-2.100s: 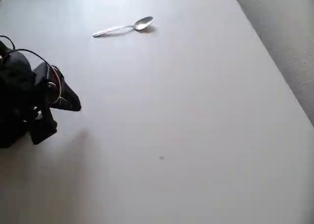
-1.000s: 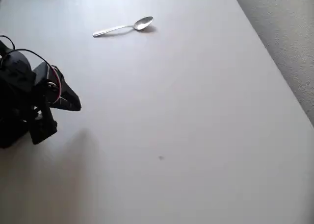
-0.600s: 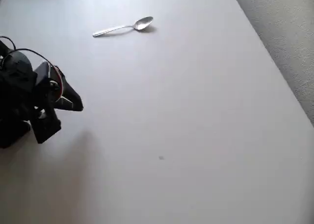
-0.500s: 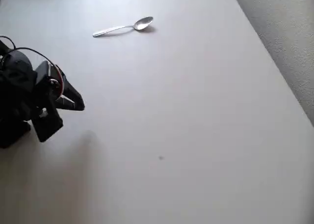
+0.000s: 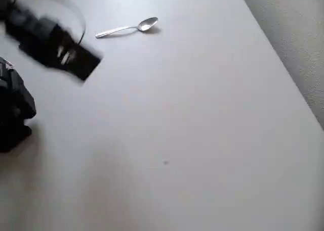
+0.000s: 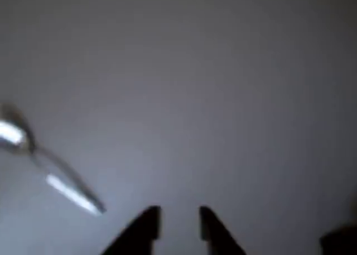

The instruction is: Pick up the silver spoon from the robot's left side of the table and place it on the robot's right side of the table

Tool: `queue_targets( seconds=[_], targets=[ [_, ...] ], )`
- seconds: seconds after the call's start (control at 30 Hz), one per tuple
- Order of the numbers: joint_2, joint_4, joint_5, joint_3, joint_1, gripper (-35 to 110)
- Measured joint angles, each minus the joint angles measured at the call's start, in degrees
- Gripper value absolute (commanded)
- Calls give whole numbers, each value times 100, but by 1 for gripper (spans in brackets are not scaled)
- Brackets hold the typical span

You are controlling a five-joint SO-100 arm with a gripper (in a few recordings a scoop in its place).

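The silver spoon [image 5: 129, 27] lies flat on the white table [image 5: 202, 114] near the top of the overhead view, bowl to the right, handle to the left. My black gripper [image 5: 93, 64] is blurred by motion, hanging left of and just below the handle end, apart from it. In the wrist view the spoon [image 6: 50, 168] appears blurred at the left, and the gripper [image 6: 179, 217] shows two dark fingertips at the bottom with a narrow gap and nothing between them.
The arm's black base [image 5: 15, 112] stands at the left edge of the overhead view. Grey carpet floor [image 5: 298, 44] runs past the table's straight edge at the right. A tiny dark speck [image 5: 166, 163] marks the tabletop lower down.
The arm has swung from the middle left up toward the spoon, fast enough to blur. Its fingers parted slightly beforehand. The spoon has not moved.
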Motion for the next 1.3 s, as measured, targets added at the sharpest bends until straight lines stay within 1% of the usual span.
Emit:
queue_targets(
  seconds=[0.03, 0.17, 0.3, 0.5, 0.7, 1.0, 1.3],
  targets=[
    [-554, 220, 0, -633, -176, 28],
    [-2672, 756, -264, -3032, -932, 31],
    [-3938, 756, -598, -4113, -1397, 32],
    [-5309, 387, -1107, -4939, -1837, 31],
    [-6056, 18, -1354, -5150, -1951, 31],
    [-6794, -105, -1397, -5801, -1951, 29],
    [-7550, -105, -1397, -6759, -1951, 20]
  ],
)
